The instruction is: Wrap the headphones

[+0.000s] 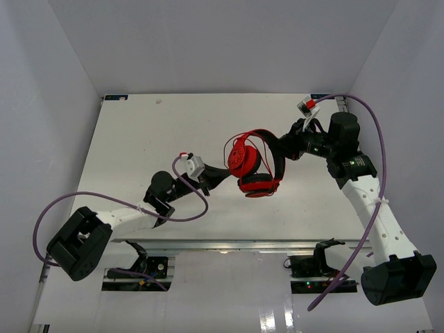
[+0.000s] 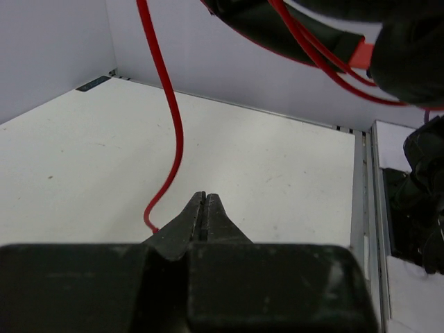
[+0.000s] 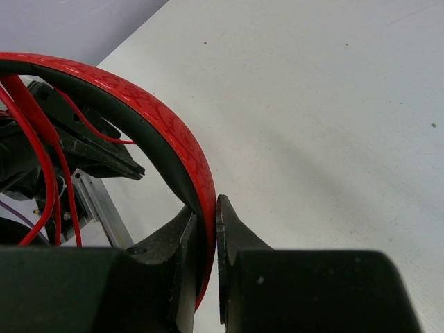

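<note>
The red headphones (image 1: 250, 166) hang above the middle of the white table (image 1: 139, 132), ear cups low and black-lined band arching up to the right. My right gripper (image 1: 283, 147) is shut on the patterned red headband (image 3: 177, 142), one finger on each face of it (image 3: 208, 208). My left gripper (image 1: 225, 171) sits just left of the ear cups. Its jaws (image 2: 206, 198) stand together with only a hairline slit. The thin red cable (image 2: 177, 132) drops from the headphones (image 2: 277, 35) and passes behind the left finger's outer side, not between the tips.
Thick purple robot cables loop off both arms (image 1: 194, 208) (image 1: 378, 139). An aluminium rail (image 1: 229, 244) runs along the near table edge. White walls close in the left, back and right sides.
</note>
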Controlling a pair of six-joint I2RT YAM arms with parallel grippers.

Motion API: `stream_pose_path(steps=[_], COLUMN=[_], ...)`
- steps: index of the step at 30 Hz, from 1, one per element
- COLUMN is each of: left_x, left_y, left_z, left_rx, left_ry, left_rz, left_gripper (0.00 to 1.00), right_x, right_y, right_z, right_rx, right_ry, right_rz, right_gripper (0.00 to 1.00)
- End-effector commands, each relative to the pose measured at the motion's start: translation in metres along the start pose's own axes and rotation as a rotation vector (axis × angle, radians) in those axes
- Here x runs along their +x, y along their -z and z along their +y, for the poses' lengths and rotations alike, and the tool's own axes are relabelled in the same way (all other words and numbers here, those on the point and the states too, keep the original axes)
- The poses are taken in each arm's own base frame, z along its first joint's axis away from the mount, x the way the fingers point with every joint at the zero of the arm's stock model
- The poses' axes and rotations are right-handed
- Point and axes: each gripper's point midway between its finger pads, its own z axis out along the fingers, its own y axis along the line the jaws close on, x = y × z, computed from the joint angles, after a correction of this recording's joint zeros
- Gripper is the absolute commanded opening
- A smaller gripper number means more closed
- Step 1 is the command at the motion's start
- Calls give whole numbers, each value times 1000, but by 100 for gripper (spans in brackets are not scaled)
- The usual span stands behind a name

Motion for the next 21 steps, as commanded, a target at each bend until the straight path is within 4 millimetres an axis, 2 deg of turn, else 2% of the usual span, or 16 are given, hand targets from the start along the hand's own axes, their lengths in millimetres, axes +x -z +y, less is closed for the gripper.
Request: stream_pose_path(steps=[1,3,5,7,11,15,16,17,18,19,21], left_x=[-10,-9,-11,-20,-17,-24,-16,-23,-22,-14,-17], left_y=[18,26,34,40,43,26,19,15,2,-4,-20], left_z=[-25,-33,-38,-30,-6,7,10,11,14,16,24], left_rx=[81,100,99,24,-120,-141,-137,-132,-108,-101,-101], left_ry=[-26,-12,-6,-13,-4,-3,10,5,17,33,41], left_rz=[-19,-11,-6,-29,-12,-27,-5,-19,-17,3,-1], left_gripper=[52,66,74,81,93,96,96,96,96,96,94], right_x=[-12,-11,-10,-9,-7,-7,-7,-8,-8,-8,-10], right_y=[8,8,7,6,5,4,4,4,4,4,5], right_z=[13,12,11,11,10,12,12,12,12,12,13], right_rx=[-32,-33,-35,-36,-40,-47,-47,-47,-47,-47,-46], right_ry=[44,42,37,33,23,11,11,11,10,10,10], right_rz=[-36,-34,-29,-28,-26,-29,-29,-29,-30,-31,-33], right_gripper=[8,8,8,8,8,8,8,8,8,8,8])
